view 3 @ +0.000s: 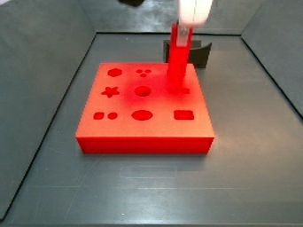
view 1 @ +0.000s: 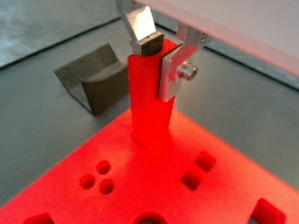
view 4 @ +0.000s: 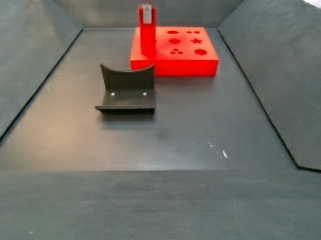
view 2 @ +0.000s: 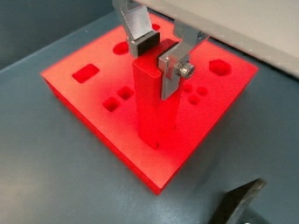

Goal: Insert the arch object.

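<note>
My tool point(view 1: 159, 54) pinching tall red plastic arch piece point(view 1: 152, 101) upright, foot touching red plastic block with shaped holes point(view 1: 128, 179) directly below. Insertion step; next, judge slot alignment, press straight down.

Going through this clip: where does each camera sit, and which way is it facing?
Wrist view: beside the gripper, looking down the arch piece toward the fixture.
Wrist view: opposite side, over the red block.
Side view: high, facing the block's front; gripper above.
Side view: far end, fixture nearest.
All four show piece and block.
</note>
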